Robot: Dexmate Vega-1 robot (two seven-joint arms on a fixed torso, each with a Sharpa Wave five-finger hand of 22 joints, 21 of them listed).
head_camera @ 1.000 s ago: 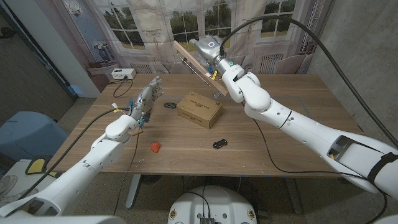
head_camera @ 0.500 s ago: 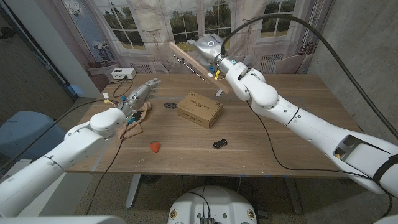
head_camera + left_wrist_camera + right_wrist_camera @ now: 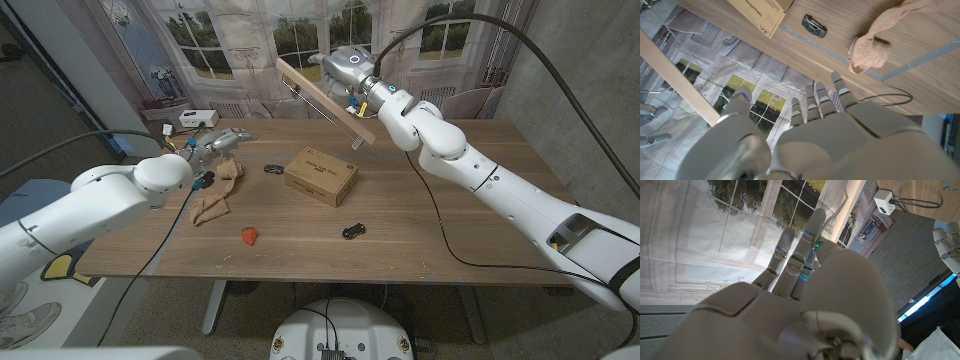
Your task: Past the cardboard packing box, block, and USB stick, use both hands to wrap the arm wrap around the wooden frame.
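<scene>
The arm wrap (image 3: pixel 213 193), a limp tan fabric tube, lies crumpled near the table's (image 3: pixel 450 225) left edge beneath the empty, spread left hand (image 3: pixel 222 142), while the right hand (image 3: pixel 350 72) grips the wooden frame (image 3: pixel 322 100) aloft over the far edge.

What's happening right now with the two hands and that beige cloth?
Right hand holds the wooden frame up over the table's far edge. Left hand open, above the arm wrap lying on the table. Cardboard box sits between them.
</scene>
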